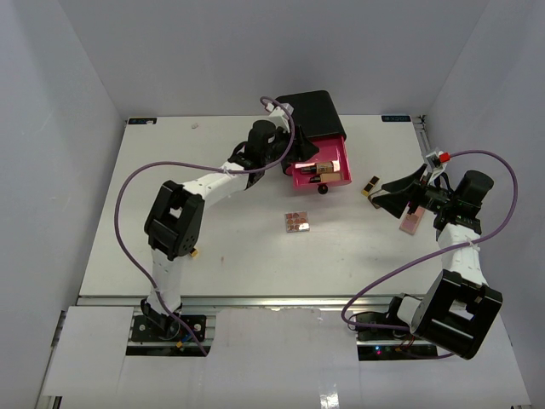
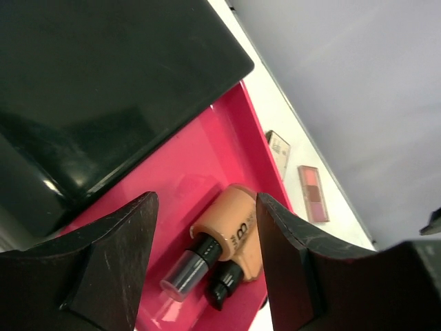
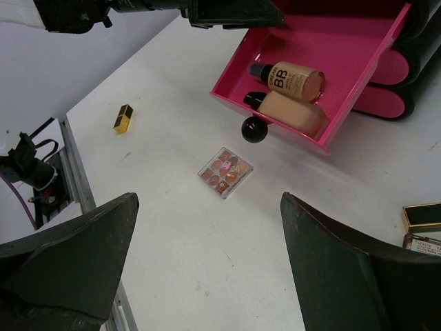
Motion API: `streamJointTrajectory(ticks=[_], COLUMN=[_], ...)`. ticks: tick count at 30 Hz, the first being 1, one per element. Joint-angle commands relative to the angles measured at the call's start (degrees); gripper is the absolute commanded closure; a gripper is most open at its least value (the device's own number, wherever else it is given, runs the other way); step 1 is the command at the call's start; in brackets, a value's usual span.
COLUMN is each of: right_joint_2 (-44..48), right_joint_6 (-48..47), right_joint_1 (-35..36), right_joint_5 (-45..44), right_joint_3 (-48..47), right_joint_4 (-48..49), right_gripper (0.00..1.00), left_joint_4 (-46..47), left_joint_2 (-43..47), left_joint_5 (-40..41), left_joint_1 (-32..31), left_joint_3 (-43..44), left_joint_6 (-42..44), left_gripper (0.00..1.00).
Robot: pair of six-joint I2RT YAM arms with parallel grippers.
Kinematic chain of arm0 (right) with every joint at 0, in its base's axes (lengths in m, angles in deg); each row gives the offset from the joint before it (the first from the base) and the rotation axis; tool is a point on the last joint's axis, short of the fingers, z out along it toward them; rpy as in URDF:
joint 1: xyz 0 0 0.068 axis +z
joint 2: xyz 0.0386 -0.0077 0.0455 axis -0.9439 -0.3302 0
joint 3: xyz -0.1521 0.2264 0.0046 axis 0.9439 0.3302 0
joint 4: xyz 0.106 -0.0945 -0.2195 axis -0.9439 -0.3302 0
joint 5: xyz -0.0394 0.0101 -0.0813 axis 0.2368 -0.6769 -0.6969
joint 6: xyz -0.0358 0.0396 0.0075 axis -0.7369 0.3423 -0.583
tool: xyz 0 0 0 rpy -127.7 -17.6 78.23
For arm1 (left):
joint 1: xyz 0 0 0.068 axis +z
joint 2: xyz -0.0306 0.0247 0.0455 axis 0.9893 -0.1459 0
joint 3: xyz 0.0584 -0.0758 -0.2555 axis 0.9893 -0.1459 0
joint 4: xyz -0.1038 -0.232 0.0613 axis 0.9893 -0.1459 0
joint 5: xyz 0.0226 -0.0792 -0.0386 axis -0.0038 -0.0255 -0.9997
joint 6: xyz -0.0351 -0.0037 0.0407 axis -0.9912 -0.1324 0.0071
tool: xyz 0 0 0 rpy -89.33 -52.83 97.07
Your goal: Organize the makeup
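Note:
The open pink drawer (image 1: 336, 175) holds two tan bottles with dark caps (image 1: 317, 169). My left gripper (image 1: 292, 162) is open and empty just above them; its wrist view shows the bottles (image 2: 238, 224) lying between its fingers (image 2: 207, 207). A square pink-pan palette (image 1: 296, 222) lies on the table in front of the drawer. My right gripper (image 1: 390, 192) is open and empty, above the table at the right, facing the palette (image 3: 225, 172). A flat pink compact (image 1: 412, 222) lies beside it, and a black-and-gold tube (image 1: 372, 186) lies to its left.
The black box (image 1: 311, 109) with pink drawers stands at the back centre. The open drawer's black knob (image 3: 253, 129) sticks out toward the palette. A small gold-and-black lipstick (image 3: 123, 118) lies by the left arm. Gold-edged items (image 3: 422, 216) lie at the right.

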Motion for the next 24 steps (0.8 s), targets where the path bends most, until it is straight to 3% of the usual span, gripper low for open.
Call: streamJointTrajectory(ticks=[1,6,9,12,14,17,20,24], right_joint_2=[0.67,0.75,1.30,1.96,2.32,2.40,0.51,-3.98], right_joint_6=[-0.19,-1.01,-7.15,-29.10,-47.32,-61.21,-75.88,-85.55], right_joint_1=[-0.29,-0.04,1.60,5.16,10.38,19.82,28.80,34.92], right_joint_5=[1.46,2.75,4.48,6.15,2.78,-4.23,-15.17,-29.69], right_joint_3=[0.12,1.39,1.18,-1.09,-4.01,-7.04,-9.16,-12.66], right_joint_4=[1.37,2.68,-0.65,-18.72,-28.37,-38.44,-44.14,-45.38], right_gripper=[0.10,0.09,0.08,0.02,0.05,0.15,0.24,0.34], left_joint_4=[-4.56,-7.26,-9.35,-13.24,-17.17,-20.21,-20.69,-22.23], left_joint_2=[6.49,11.33,17.70,23.17,28.55,35.23,43.61,52.27], left_joint_5=[3.25,3.88,3.40,2.58,2.84,3.75,5.55,10.40], left_joint_1=[0.21,0.29,0.36,0.46,0.72,1.01,1.36,1.64], left_joint_3=[2.97,0.33,-3.55,-8.60,-12.73,-18.53,-26.69,-32.49], left_joint_6=[6.80,13.84,17.81,21.63,23.13,25.64,28.09,30.67], left_gripper=[0.31,0.41,0.48,0.50,0.51,0.44,0.29,0.17])
